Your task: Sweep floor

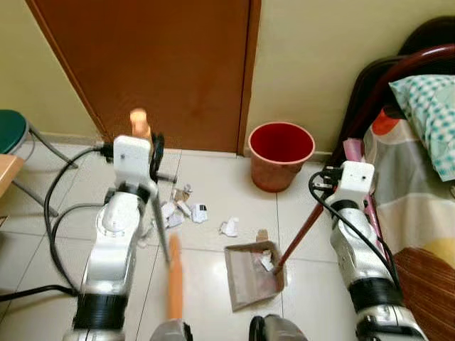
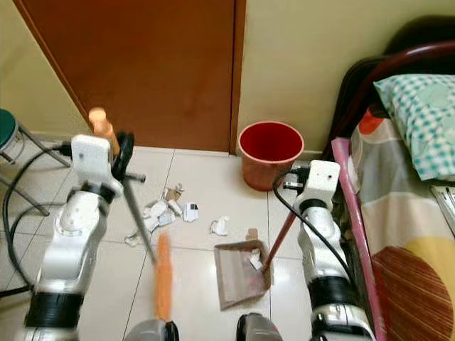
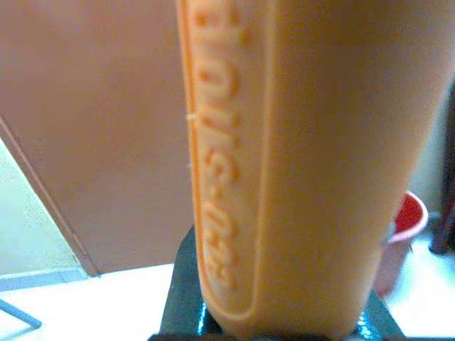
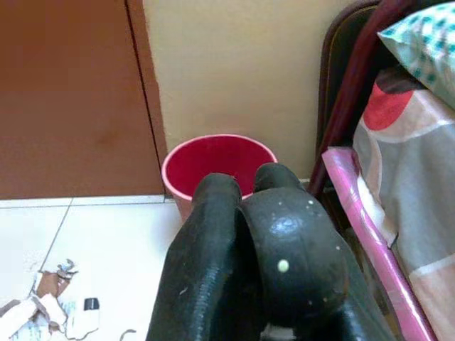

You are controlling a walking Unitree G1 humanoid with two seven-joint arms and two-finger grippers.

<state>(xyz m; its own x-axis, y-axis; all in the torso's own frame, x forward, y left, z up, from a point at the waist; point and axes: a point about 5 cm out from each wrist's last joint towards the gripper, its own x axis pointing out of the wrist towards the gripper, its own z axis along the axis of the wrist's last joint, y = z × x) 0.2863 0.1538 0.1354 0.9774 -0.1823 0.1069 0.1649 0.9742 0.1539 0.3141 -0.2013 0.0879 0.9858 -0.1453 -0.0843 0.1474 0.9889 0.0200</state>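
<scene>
We see the left gripper (image 1: 146,142) raised before the brown wooden door (image 1: 156,64), its black fingers clamped around the broom (image 1: 173,273), whose smooth orange plastic grip, moulded with raised lettering, stands up just above the wrist; below the grip a thin grey metal shaft slants down to the orange broom head near the bottom of the head views. On the glossy pale floor tiles (image 1: 213,177) a loose scatter of torn white and brown paper scraps (image 1: 181,209) lies between the broom and the dustpan (image 1: 252,273), with one more white scrap (image 1: 229,227) nearer the pan. The dustpan is a flat, brownish scoop with low side walls, resting on the tiles with one white scrap already in it; its long reddish-brown handle (image 1: 298,238) rises at a slant to the right gripper (image 1: 328,179). In the right wrist view the rounded, glossy black fingers (image 4: 284,263) sit pressed close together, though we cannot tell from there what they pinch. A round red plastic bin (image 1: 281,153) stands against the cream wall (image 1: 320,57) beside the door, and a bed (image 1: 416,163) with patterned fabric and a checked pillow lies on the robot's right.
</scene>
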